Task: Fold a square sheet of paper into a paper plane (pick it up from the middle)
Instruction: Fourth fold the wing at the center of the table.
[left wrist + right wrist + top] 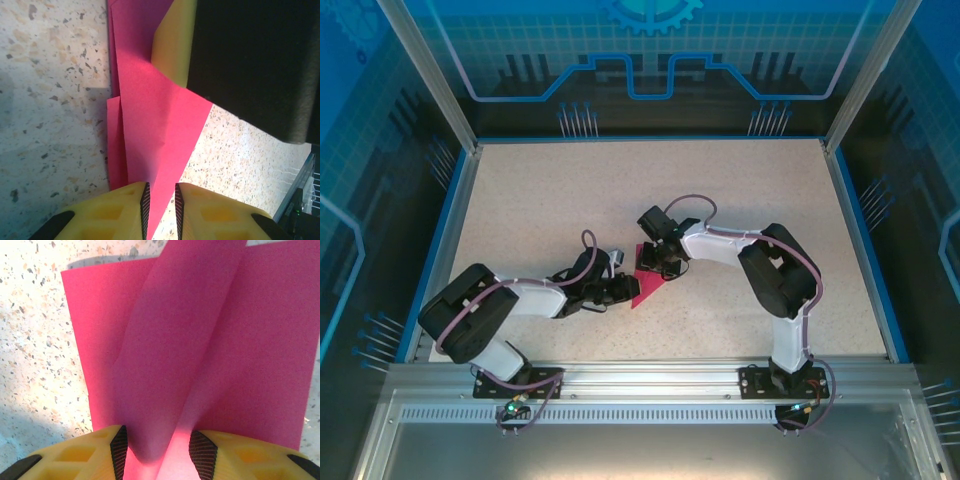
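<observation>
Top external is showing you the square sheet of paper (pixel 648 287), partly folded, lying near the middle of the tabletop (pixel 550 190) with a pointed corner aiming at the near edge. Your left hand (pixel 623 287) is sitting just beside its left edge and your right hand (pixel 663 268) is reaching over its far right part. The paper is lying between the two, and neither arm is the nearer one.

From the left wrist you are looking along the paper's long axis. It is running straight away from the fingers toward the right hand, whose yellow finger (pixel 172 45) and black body are covering the far end. The left fingers are standing close together with only a narrow slot, and the paper's point is lying in that slot. A sliver of tabletop is showing beside it, so you cannot tell whether they are nipping the paper or merely straddling it.

From the right wrist, a raised ridge of the paper is running lengthwise into the gap, and the half-closed pads (pixel 119 452) are standing apart on either side of that ridge, as far as can be judged.

Your next fold is turning on that shared axis. The hands are working very near each other, and the right hand's body is standing in the way of any sweep from the left.
</observation>
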Motion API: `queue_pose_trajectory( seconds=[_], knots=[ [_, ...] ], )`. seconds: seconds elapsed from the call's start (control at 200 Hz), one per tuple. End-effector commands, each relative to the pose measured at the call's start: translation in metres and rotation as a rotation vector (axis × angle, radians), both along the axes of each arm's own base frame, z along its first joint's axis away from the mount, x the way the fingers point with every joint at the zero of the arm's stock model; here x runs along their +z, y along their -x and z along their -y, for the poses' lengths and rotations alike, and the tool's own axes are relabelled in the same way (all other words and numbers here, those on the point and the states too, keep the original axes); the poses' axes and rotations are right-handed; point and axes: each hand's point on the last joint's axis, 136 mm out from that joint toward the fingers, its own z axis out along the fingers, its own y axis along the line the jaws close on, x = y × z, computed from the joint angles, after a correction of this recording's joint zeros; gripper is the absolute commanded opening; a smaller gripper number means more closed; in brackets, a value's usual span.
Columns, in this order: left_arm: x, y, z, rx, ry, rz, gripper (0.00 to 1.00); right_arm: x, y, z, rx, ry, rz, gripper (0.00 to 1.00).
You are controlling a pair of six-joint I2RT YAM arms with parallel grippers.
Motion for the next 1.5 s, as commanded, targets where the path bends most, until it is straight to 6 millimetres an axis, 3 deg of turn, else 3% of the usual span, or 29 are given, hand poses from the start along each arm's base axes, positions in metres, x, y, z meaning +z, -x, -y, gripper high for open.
queue_pose_trajectory(
  seconds=[0.0,0.41,0.67,0.795,1.495],
  knots=[
    [-0.003,0.005,0.006,-0.035,0.001,-0.036,0.22,-0.076,0.046,0.061,-0.019,0.280,-0.183,0.44],
    [-0.012,0.012,0.004,-0.048,-0.026,-0.072,0.22,-0.078,0.047,0.063,-0.028,0.289,-0.192,0.43],
    [0.024,0.011,0.013,-0.072,0.060,-0.016,0.25,-0.080,0.048,0.063,-0.030,0.290,-0.196,0.43],
    [0.031,0.012,0.015,-0.077,0.078,-0.009,0.26,-0.081,0.048,0.063,-0.030,0.289,-0.200,0.43],
    [-0.006,0.025,0.007,-0.079,-0.027,-0.109,0.25,-0.084,0.051,0.067,-0.043,0.312,-0.214,0.41]
  ],
)
